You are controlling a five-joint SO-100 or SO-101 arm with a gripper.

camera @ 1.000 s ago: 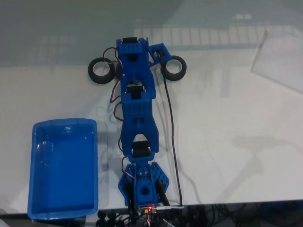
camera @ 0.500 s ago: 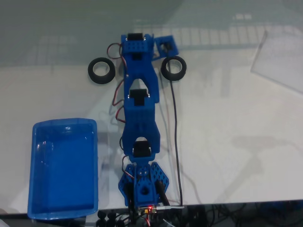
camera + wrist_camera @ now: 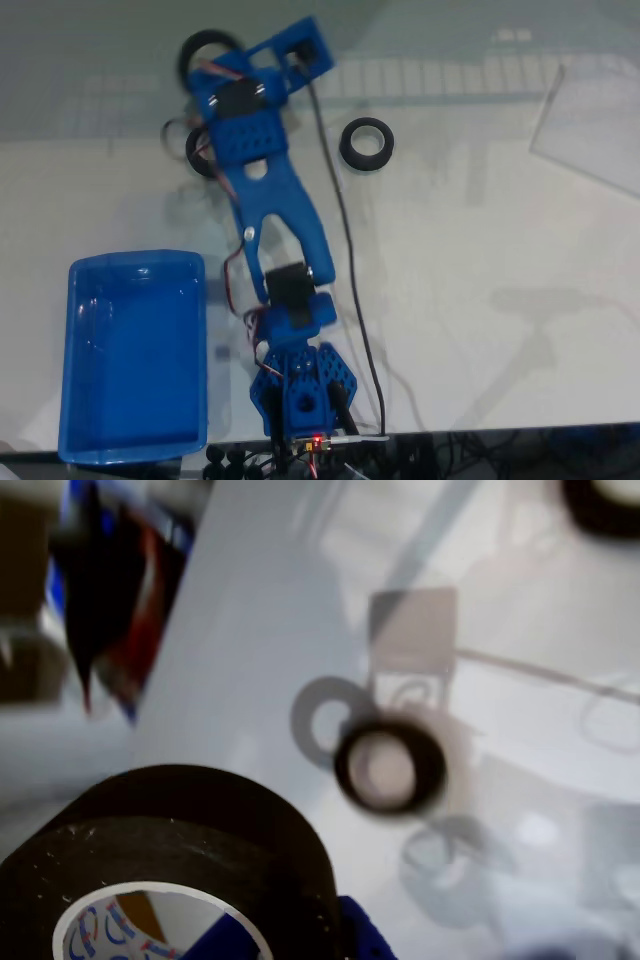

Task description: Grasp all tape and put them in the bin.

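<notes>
Three tape rolls, one [image 3: 170,870] clamped in the gripper [image 3: 215,60], two [image 3: 367,144] [image 3: 200,152] on the table, one blue bin [image 3: 70,350]

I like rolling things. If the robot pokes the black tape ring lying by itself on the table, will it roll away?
Probably not. That tape roll lies flat on its side on the table, so a poke would likely make it slide. The tabletop looks smooth and shiny, so it may slide easily. Tipped onto its edge, its round shape could roll. It looks stiff enough to keep its ring shape.
</notes>
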